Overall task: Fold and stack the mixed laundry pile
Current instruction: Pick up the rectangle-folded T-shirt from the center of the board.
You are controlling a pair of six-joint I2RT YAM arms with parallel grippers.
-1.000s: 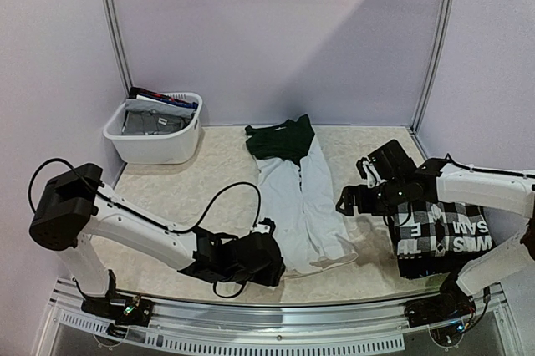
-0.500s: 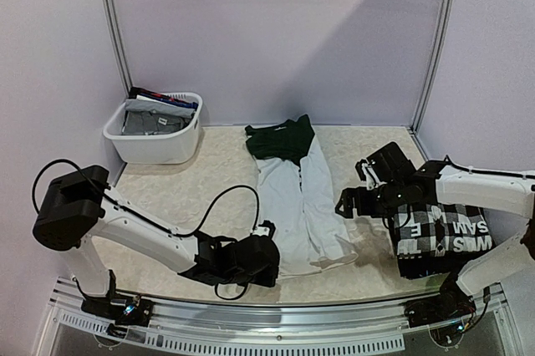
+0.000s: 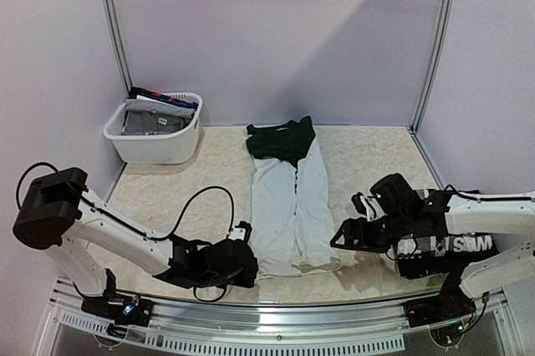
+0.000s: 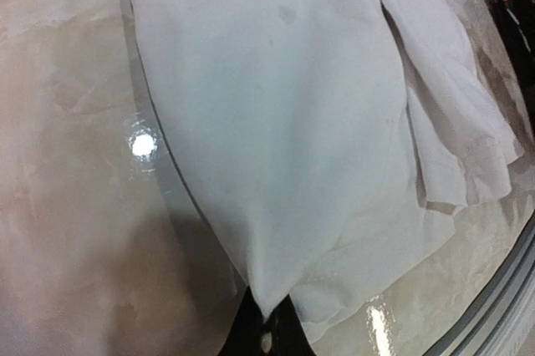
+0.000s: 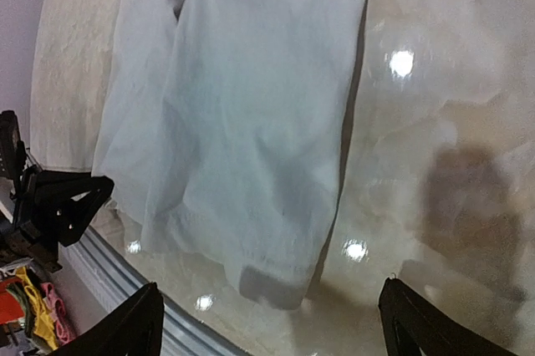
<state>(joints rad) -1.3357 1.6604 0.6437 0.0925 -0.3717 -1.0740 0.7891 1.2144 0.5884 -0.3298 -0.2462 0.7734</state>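
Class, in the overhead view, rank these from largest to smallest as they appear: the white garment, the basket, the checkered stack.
1. white garment: clearly the largest.
2 and 3. basket and checkered stack: these look similar in size. The right arm hides part of the stack, so I leave them unranked.

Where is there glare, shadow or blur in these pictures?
Left wrist view: bright glare spots on the table, soft focus, a dark shadow beside the white cloth. Right wrist view: several glare spots, a blurry shadow at right. Top view: a diagonal shadow across the back wall.
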